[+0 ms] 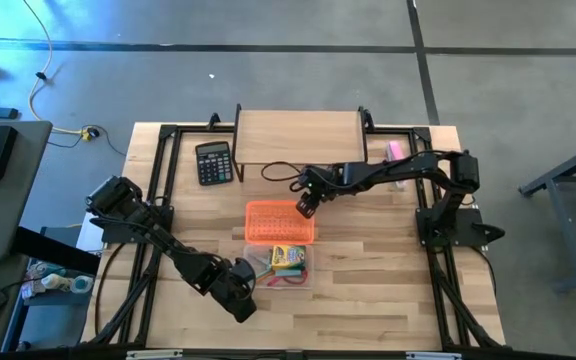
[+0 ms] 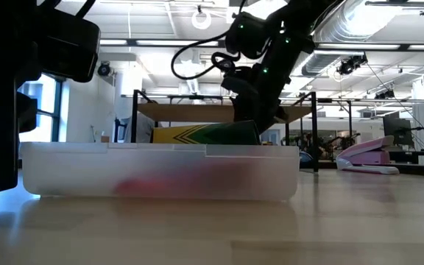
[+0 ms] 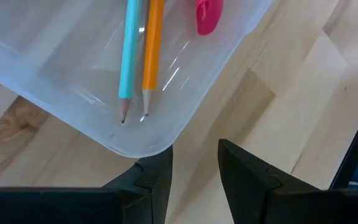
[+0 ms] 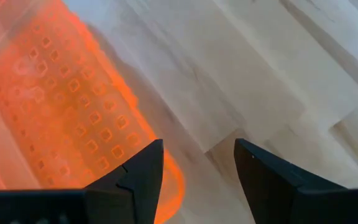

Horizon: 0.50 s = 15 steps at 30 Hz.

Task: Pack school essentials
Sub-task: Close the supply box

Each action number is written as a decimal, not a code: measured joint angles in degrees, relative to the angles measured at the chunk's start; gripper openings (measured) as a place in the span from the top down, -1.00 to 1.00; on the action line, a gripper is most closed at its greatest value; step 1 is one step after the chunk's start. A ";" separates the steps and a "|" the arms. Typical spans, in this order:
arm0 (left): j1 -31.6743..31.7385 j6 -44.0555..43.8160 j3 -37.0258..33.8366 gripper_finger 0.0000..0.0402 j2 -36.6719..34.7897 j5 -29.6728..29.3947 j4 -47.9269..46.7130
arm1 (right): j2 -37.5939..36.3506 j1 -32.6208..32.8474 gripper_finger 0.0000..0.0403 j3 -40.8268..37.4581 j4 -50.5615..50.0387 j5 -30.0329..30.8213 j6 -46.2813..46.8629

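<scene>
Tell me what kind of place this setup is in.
Probably a robotics lab or workshop: a wooden table on a bare concrete floor, exposed ducts overhead, and more workbenches behind.

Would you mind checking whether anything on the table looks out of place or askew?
Nothing looks spilled or damaged. The crayon box lies in the clear bin beside the pencils. The orange lid lies on the table beside the bin, not on it. The left gripper and right gripper are open and empty.
</scene>
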 joint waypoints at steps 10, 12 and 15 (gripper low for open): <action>-0.16 0.02 0.00 0.42 -0.02 0.70 0.00 | -0.04 3.03 0.07 0.00 -0.60 0.25 5.28; -0.44 0.49 0.00 0.42 -0.02 1.06 0.00 | -0.07 3.53 0.07 0.00 -0.59 0.69 5.93; -0.91 1.51 0.00 0.42 -0.04 0.94 -0.19 | -0.07 3.73 0.07 0.00 -0.58 2.13 6.91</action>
